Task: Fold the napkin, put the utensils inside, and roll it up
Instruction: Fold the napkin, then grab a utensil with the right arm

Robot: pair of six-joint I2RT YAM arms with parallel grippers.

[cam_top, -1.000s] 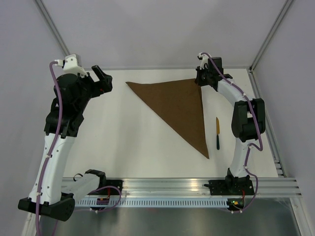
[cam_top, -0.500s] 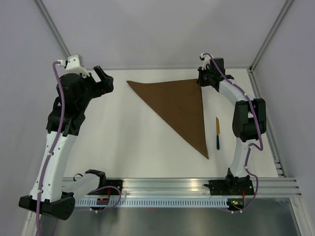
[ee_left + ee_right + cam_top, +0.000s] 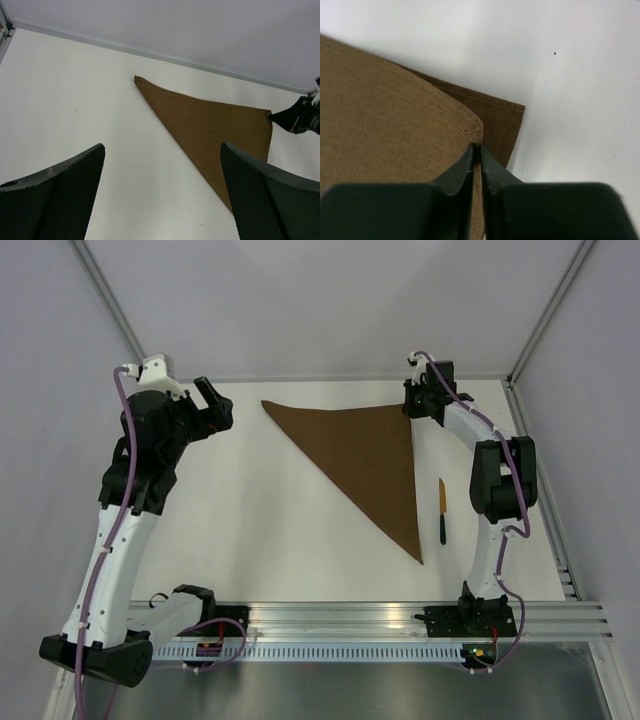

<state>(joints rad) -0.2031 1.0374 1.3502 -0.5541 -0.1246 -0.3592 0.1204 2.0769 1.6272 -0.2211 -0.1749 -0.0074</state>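
Note:
The dark-brown napkin [image 3: 370, 460] lies folded into a triangle on the white table, with points at the far left, far right and near right. My right gripper [image 3: 410, 408] is shut on the napkin's far right corner [image 3: 470, 127], pinching the top layer just above the lower layer. The napkin also shows in the left wrist view [image 3: 210, 125]. My left gripper [image 3: 222, 418] is open and empty, raised left of the napkin's far left point. The knife-like utensil [image 3: 441, 510], yellow blade and dark handle, lies right of the napkin.
The table's back wall edge [image 3: 330, 380] runs just behind the napkin. A metal rail [image 3: 400, 615] crosses the near edge by the arm bases. A frame post [image 3: 535, 390] stands at the far right.
The left arm has shifted slightly down. The right gripper has edged a little down and toward the near right, drawing the napkin's corner with it. The utensil has not moved.

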